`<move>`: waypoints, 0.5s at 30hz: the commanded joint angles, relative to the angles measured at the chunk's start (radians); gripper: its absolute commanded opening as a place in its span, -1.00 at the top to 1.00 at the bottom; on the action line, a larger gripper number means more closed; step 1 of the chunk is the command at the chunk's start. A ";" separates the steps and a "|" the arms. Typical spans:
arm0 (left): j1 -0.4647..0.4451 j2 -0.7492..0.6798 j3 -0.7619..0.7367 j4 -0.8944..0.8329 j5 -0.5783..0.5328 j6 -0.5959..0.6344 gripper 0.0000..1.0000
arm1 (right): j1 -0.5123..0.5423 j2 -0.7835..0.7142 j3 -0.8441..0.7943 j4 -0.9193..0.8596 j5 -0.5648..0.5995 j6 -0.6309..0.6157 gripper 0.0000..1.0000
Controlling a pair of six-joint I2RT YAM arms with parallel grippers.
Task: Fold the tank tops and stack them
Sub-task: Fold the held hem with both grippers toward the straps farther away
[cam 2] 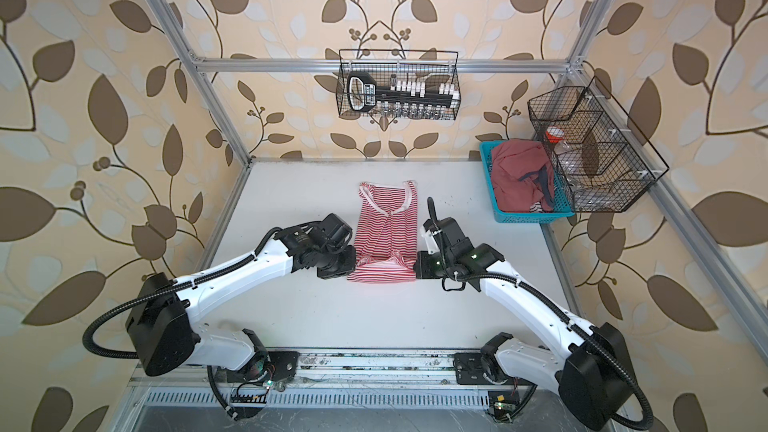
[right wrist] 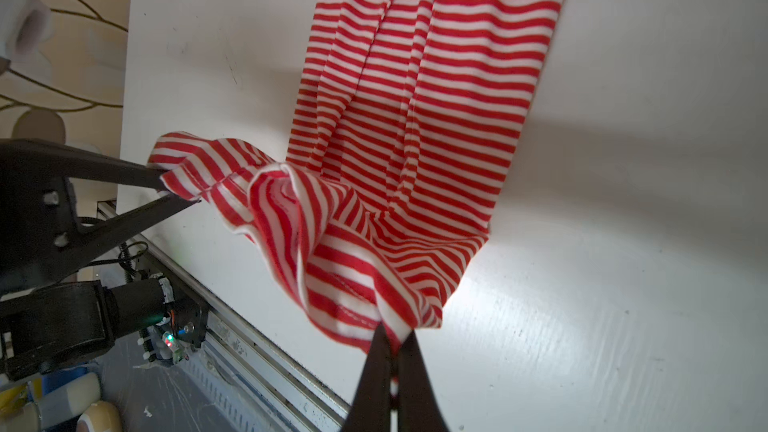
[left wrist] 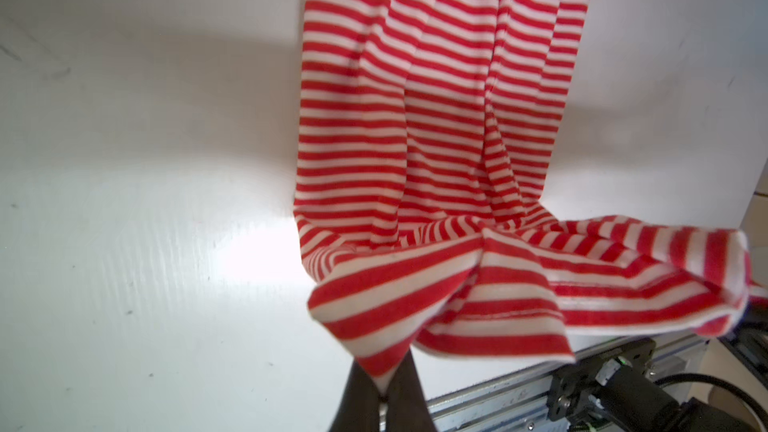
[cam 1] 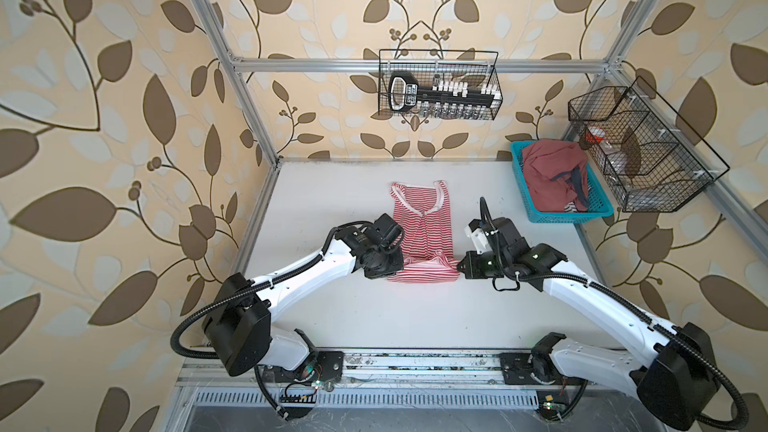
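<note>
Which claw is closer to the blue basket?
Right. The right claw grips the striped top's corner on the blue basket's side; the left claw grips the opposite corner, farther away.

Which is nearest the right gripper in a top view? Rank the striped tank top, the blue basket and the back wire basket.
1. striped tank top: mid-table, its hem corner pinched in the right gripper.
2. blue basket: at the table's right rear.
3. back wire basket: hung on the rear rail, above the table.
</note>
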 commanded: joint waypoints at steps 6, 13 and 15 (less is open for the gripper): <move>0.105 0.190 0.233 -0.049 0.079 0.167 1.00 | -0.126 0.196 0.133 0.006 -0.129 -0.139 1.00; 0.161 0.344 0.367 -0.064 0.118 0.212 1.00 | -0.178 0.367 0.227 0.037 -0.172 -0.158 1.00; 0.171 0.387 0.406 -0.068 0.133 0.220 1.00 | -0.190 0.406 0.247 0.039 -0.185 -0.162 1.00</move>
